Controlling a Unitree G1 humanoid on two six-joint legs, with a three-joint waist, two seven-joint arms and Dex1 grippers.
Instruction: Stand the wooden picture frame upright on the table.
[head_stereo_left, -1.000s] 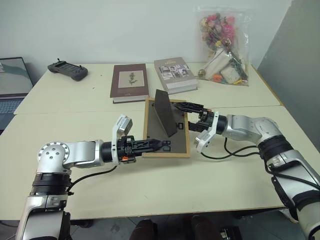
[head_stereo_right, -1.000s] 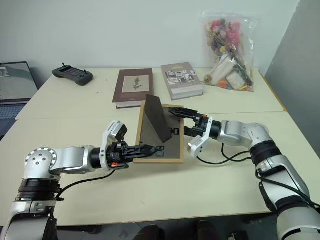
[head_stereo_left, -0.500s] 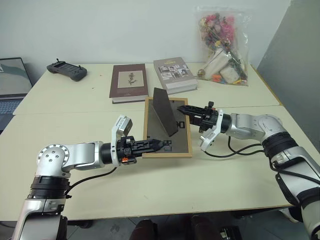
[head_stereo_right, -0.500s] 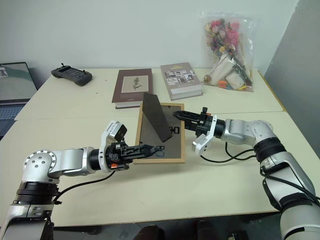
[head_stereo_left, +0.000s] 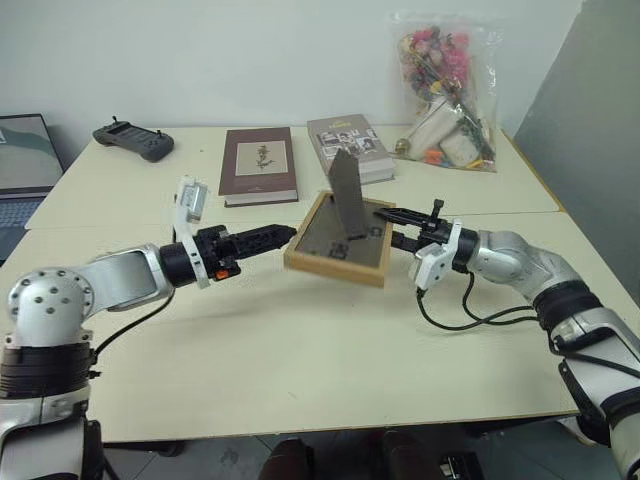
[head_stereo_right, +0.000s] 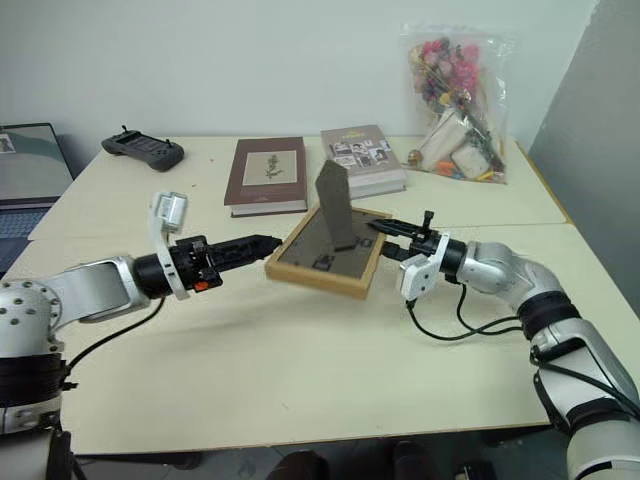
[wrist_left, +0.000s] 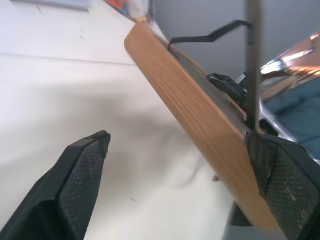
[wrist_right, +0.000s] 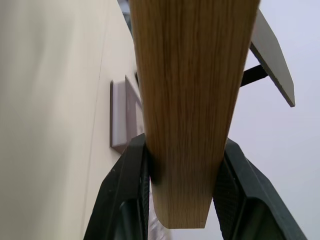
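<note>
Currently, the table (head_stereo_left: 300, 350) was seen as a cream-beige top with a seam running across it behind the arms. Nearest on it, the left gripper (head_stereo_left: 283, 233) was pointed toward the near-left corner of the wooden picture frame (head_stereo_left: 340, 240). Its jaws were spread wide in the left wrist view, one finger (wrist_left: 82, 170) clear of the wood, the other at the frame's edge; nothing was clamped by it. The right gripper (head_stereo_left: 392, 218) was closed on the frame's right edge, with the light-wood rail pinched between both fingers (wrist_right: 127, 190) in the right wrist view. The frame was held tilted, back side up, near the table's middle, mostly on the near side of the seam. Its right side was raised in that grip. The left edge was clear of the tabletop too. The dark back board faced up, and the fold-out stand (head_stereo_left: 347, 195) was stuck up from it as a steep grey panel.

Just behind the frame, a maroon hardcover book (head_stereo_left: 259, 165) was laid flat, and a grey book (head_stereo_left: 347, 147) beside it to the right. Further left, a black handheld controller (head_stereo_left: 134, 141) was lying near the far edge. At the far left edge a laptop (head_stereo_left: 25, 165) was partly seen. At the far right, a clear plastic bag (head_stereo_left: 445, 90) of dried flowers and small items was propped against the wall.
</note>
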